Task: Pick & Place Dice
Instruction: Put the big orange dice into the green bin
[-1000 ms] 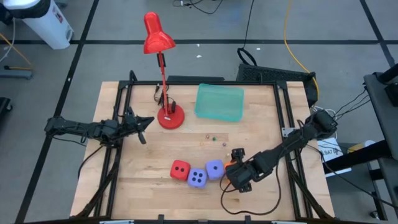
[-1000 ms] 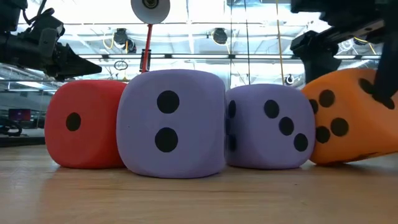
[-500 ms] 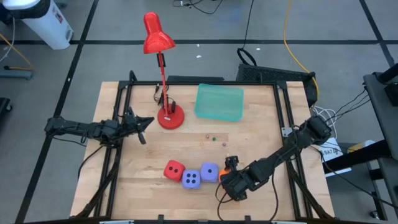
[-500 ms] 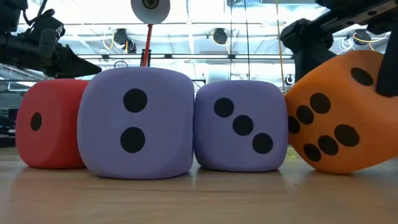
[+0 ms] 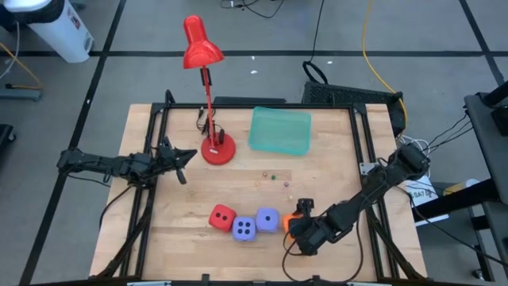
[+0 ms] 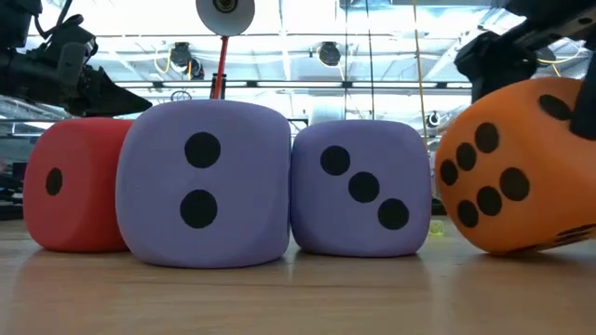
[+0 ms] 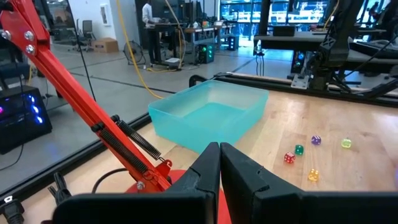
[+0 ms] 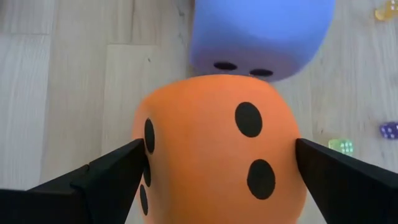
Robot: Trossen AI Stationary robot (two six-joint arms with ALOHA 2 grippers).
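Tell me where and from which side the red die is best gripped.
Grip the red die across its two free flat faces, those toward the table's near and far edges, coming from above. A purple die sits close on one side, and the left hand idles by the lamp base.

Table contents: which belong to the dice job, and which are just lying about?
Job: red die, two purple dice, orange die between right gripper's open fingers.
Lying about: red lamp, teal tray, tiny dice; left gripper waits by the lamp.
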